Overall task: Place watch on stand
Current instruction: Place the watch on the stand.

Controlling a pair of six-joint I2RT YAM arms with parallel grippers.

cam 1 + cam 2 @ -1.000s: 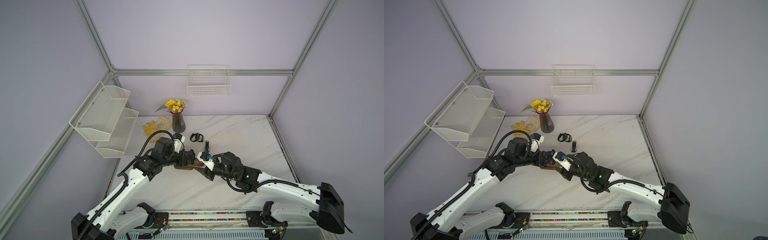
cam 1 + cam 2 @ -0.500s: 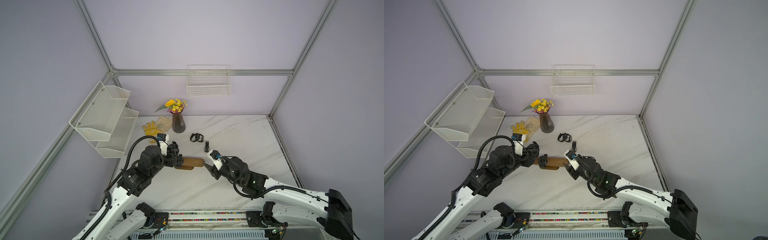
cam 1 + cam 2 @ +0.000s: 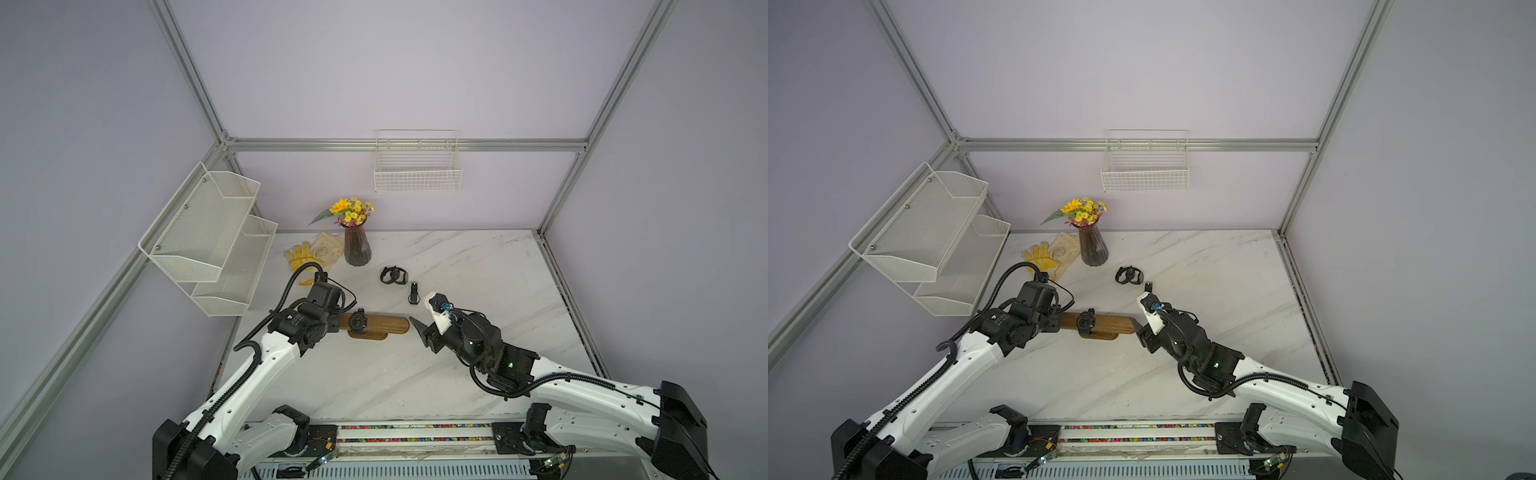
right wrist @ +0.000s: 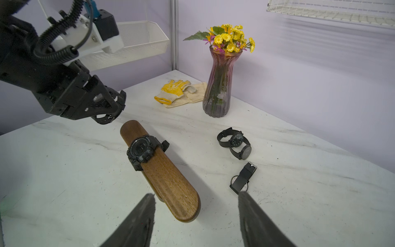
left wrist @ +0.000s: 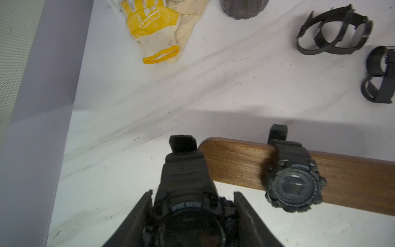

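Watch one (image 3: 357,321) is sitting wrapped around the stand (image 3: 386,323), toward its left end, and the stand is lying along the table (image 3: 457,374), a bit left of the middle.

What's just changed: a second ago both arms were bunched up over the stand. Now the right gripper (image 4: 196,194) is backing off past the stand's right end, fingers spread wide with nothing between them. The left gripper (image 5: 193,193) is pulling back too, hanging just off the left end and clamping a second watch (image 5: 183,171) by its case.

So I'm guessing one placement is done and the next is lining up. Three spare watches (image 3: 393,275) are lying near the vase (image 3: 356,247), toward the back edge.
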